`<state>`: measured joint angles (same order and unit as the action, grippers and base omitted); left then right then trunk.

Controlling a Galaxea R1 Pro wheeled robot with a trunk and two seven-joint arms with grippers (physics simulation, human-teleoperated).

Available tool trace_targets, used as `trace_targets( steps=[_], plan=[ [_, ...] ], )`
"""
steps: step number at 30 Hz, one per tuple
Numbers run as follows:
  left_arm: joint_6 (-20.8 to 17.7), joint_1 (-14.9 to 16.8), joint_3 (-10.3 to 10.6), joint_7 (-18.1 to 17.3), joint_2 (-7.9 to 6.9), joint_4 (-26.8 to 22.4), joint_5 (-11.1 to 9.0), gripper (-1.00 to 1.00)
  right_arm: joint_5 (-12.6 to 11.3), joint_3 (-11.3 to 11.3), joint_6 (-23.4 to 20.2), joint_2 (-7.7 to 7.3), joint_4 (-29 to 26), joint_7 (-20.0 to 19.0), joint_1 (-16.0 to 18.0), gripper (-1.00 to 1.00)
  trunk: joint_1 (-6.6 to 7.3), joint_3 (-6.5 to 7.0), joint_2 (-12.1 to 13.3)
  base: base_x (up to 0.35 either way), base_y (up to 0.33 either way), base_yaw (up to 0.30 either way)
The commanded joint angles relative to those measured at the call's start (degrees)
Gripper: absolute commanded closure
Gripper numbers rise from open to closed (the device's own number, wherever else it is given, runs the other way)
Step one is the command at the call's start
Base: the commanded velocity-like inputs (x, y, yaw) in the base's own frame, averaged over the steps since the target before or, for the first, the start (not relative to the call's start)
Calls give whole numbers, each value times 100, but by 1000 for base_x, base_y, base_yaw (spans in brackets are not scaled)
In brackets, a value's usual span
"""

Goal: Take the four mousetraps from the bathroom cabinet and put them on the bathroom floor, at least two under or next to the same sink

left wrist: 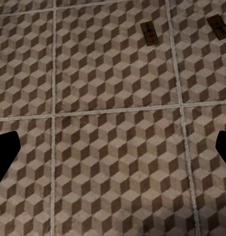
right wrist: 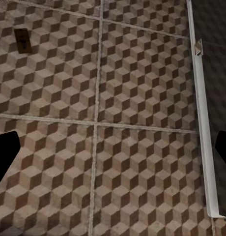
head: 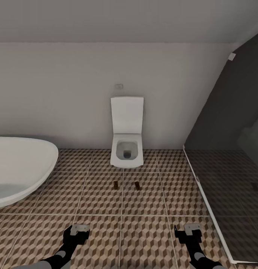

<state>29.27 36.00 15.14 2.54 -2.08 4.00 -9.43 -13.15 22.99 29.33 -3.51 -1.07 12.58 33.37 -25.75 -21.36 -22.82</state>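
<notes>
Two mousetraps, small brown boards, lie on the patterned bathroom floor [head: 103, 201] just in front of the toilet, one [head: 116, 184] to the left of the other [head: 137, 185]. Both mousetraps [left wrist: 150, 33] [left wrist: 218, 25] lie ahead of my left gripper [left wrist: 113, 157]. One mousetrap [right wrist: 22, 40] lies ahead of my right gripper [right wrist: 113, 157]. My left gripper [head: 79, 233] and right gripper [head: 189, 233] hover over the tiles nearer to me, both open and empty. The cabinet and the bathroom sink are out of view.
A white square toilet [head: 126, 145] stands against the far wall. A white oval bathtub [head: 20, 168] curves in at the left. A dark glass shower screen [head: 226, 149] with a white floor rail [right wrist: 204, 123] bounds the right side.
</notes>
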Motion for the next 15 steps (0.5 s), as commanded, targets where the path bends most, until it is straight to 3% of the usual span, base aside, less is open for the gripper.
trace_targets(
  steps=[1,15],
  plan=[
    [35,10,50,10,4,22,-37,-100,-41,49,11,0,1,17,3,-100,-3,1,-9,0,0,0],
    [35,-1,50,10,31,22,-38,-100,-41,49,11,0,1,17,3,-100,-3,131,-9,0,0,0]
  ],
)
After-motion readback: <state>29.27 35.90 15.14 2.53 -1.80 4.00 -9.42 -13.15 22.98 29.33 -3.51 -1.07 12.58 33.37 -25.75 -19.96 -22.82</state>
